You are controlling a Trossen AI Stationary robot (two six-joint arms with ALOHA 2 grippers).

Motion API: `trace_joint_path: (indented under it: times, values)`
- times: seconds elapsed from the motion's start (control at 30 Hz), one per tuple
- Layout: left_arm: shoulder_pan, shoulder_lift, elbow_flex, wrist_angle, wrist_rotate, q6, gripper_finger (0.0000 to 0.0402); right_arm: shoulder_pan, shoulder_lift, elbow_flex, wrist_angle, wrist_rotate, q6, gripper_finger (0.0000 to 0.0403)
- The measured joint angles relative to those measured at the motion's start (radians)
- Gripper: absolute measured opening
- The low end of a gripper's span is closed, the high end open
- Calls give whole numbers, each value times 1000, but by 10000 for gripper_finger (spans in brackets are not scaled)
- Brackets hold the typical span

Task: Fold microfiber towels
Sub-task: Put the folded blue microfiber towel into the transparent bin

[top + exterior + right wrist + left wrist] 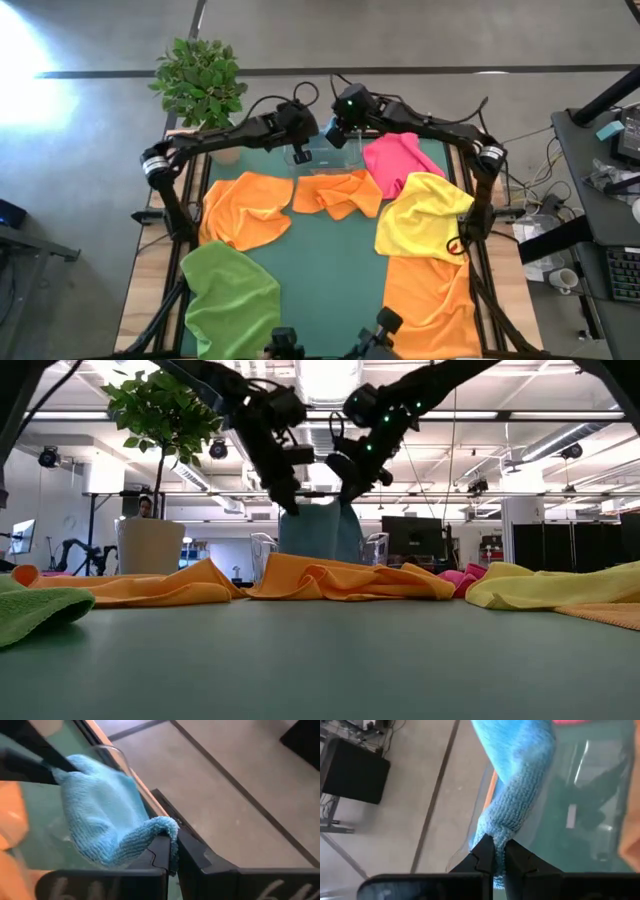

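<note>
A green towel (230,295) lies at the table's near edge, with orange (245,208) and yellow (425,215) cloths mid-table; at the far edge, the left gripper (494,851) and right gripper (172,851) each clench a corner of the light blue towel (318,532), hanging over the clear tray (325,157)

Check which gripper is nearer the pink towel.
Right. The right gripper hangs just beside the pink towel, shut on the light blue towel; the left gripper grips the same towel, one step farther away.
</note>
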Motion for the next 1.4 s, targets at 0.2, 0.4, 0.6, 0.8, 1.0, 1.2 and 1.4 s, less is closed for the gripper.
trace_joint_path:
  times: [0.2, 0.4, 0.6, 0.8, 1.0, 1.2, 1.4]
  values:
    - [27, 47, 11, 14, -1, 63, 1, -39, 39, 16, 3, -46, -9, 11]
    - [52, 65, 11, 86, -3, 172, 1, -58, 53, 16, 7, -50, -49, 11]
    - [72, 72, 10, 141, 0, 219, 1, -70, 62, 16, 9, -49, -98, 11]
    - [98, 72, -1, 196, 4, 287, 1, -71, 68, 16, 3, -54, -75, 11]
    - [114, 72, -1, 203, 56, 291, 1, -72, 68, 16, 4, -53, -71, 11]
    - [120, 103, -2, 240, 106, 339, 1, -84, 68, 15, 32, -46, -105, 11]
    - [121, 121, -10, 254, 103, 375, 1, -91, 68, 13, 32, -46, -164, 11]
